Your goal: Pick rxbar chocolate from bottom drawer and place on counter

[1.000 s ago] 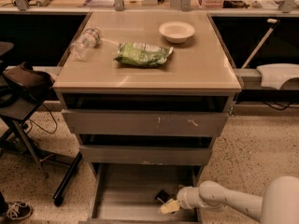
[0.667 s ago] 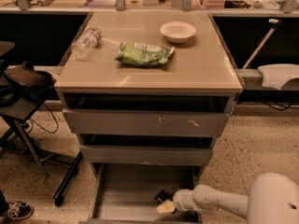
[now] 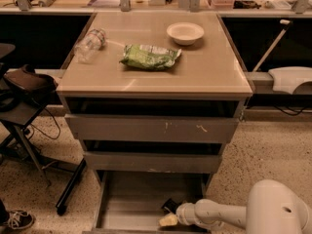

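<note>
Three strays on the tan tabletop (image 3: 204, 72): clear bottle (image 3: 90, 44), green bag (image 3: 150, 56), pale bowl (image 3: 185, 33), none wanted. Below, bottom drawer (image 3: 129, 199) pulled out to bare its grey base; rxbar chocolate (image 3: 169, 206) near the front right, claw (image 3: 168, 221) low just beside it, probably lined up for a grasp, though apart or clamped impossible to tell. Around, speckled floor (image 3: 273, 155).

High front view, gripper (image 3: 170, 214) bottom foreground
</note>
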Tool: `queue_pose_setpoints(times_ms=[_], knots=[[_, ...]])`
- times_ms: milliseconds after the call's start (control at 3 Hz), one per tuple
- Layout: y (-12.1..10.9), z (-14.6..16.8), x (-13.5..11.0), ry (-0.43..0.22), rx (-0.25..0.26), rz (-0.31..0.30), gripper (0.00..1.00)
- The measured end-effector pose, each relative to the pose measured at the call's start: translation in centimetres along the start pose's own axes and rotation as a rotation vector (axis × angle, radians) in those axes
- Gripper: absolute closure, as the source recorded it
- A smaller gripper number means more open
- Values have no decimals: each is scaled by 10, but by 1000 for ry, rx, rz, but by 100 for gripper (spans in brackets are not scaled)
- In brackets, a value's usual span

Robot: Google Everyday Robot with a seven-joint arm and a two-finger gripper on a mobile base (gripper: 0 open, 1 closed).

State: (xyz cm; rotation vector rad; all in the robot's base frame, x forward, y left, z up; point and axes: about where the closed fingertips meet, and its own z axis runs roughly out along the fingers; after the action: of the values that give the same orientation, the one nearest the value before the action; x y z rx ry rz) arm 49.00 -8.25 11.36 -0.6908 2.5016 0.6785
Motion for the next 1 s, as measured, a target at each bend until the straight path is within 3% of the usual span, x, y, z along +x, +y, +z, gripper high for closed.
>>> queue_pose_setpoints(times_ms=[333,1000], knots=[[1,0,2,0,2,-5,0],[1,0,2,0,2,-5,42]])
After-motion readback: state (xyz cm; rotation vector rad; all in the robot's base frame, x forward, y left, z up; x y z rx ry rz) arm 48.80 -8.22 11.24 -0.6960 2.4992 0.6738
